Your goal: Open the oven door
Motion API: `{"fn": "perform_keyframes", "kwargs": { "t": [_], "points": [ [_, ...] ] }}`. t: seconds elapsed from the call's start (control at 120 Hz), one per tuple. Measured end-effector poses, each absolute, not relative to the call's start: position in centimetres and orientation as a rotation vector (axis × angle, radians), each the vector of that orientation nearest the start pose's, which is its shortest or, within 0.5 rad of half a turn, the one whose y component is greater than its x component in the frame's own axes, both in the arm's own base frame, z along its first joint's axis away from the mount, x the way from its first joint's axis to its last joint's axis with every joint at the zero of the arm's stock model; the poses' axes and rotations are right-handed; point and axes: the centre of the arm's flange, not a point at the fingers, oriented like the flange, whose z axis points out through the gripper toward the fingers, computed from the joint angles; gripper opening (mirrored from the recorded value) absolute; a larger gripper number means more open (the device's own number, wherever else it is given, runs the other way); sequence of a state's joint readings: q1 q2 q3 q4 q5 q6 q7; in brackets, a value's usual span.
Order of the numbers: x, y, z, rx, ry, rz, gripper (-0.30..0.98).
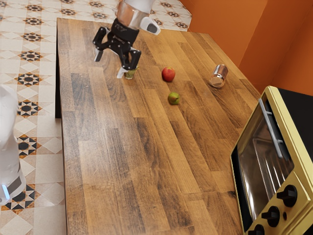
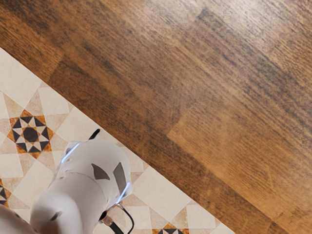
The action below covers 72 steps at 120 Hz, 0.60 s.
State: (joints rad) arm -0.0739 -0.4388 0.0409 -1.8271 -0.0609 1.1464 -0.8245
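In the exterior view my black gripper (image 1: 109, 65) hangs over the table's far part, its two fingers spread wide with nothing between them. The yellow oven (image 1: 272, 93) stands at the exterior view's lower right, well apart from the gripper. Its glass door (image 1: 255, 169) is closed, with a grey bar handle (image 1: 270, 128) along the upper edge. Black knobs (image 1: 287, 195) line the front panel beside the door.
A red apple (image 1: 168, 74), a green fruit (image 1: 173, 98) and a metal can (image 1: 219, 76) lie on the wooden table (image 1: 122, 161). Another small greenish thing (image 1: 129, 74) is just behind the gripper. In the wrist view the robot's base (image 2: 92, 170) stands beside the table edge.
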Motion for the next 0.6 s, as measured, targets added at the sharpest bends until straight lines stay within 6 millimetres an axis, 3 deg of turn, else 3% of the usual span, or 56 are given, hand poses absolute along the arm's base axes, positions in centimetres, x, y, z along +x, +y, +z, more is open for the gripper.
{"fn": "perform_keyframes", "kwargs": {
  "t": [0.117,0.208,0.242,0.275,0.35,0.433,0.5,0.6],
  "points": [
    [37.9,-3.3,69.8,-2.769,-1.518,0.148,0.69],
    [39.1,-4.5,70.6,-2.686,-1.757,0.072,0.69],
    [40.4,-4.8,70.8,-2.646,-1.837,0.062,0.69],
    [43.0,-5.4,71.3,-2.612,-1.907,0.046,0.69],
    [48.5,-10.1,73.0,-2.625,-1.962,-0.017,0.69],
    [51.0,-15.2,74.3,-2.683,-1.979,-0.060,0.69],
    [51.8,-18.2,74.7,-2.710,-1.985,-0.163,0.69],
    [49.9,-21.7,74.6,-2.749,-1.992,-0.318,0.69]
  ]
}}
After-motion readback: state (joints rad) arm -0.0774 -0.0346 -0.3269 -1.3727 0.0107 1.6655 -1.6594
